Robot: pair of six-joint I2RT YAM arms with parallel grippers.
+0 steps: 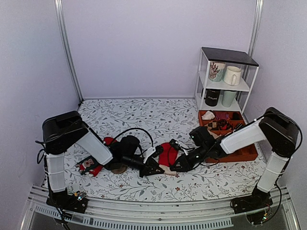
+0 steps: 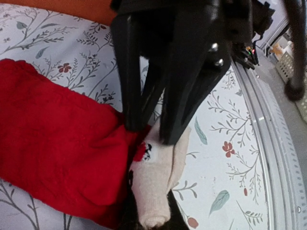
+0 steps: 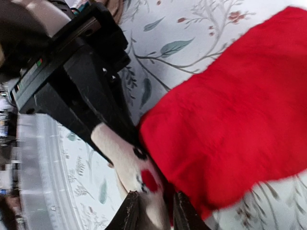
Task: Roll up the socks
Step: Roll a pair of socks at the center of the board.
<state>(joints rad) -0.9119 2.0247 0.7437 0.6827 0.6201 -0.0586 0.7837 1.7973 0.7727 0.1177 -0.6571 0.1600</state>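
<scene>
The red socks lie on the floral cloth between my two grippers, pale beige end toward the near edge. My left gripper comes in from the left and is shut on the beige end, which runs down between its jaws. My right gripper comes in from the right and its jaws are partly open at the same beige end. Its black fingers press where beige meets red. The red body spreads out flat.
A dark sock, a tan-brown sock and a patterned red sock lie under the left arm. An orange tray and a white shelf with mugs stand at the right. A metal rail edges the table.
</scene>
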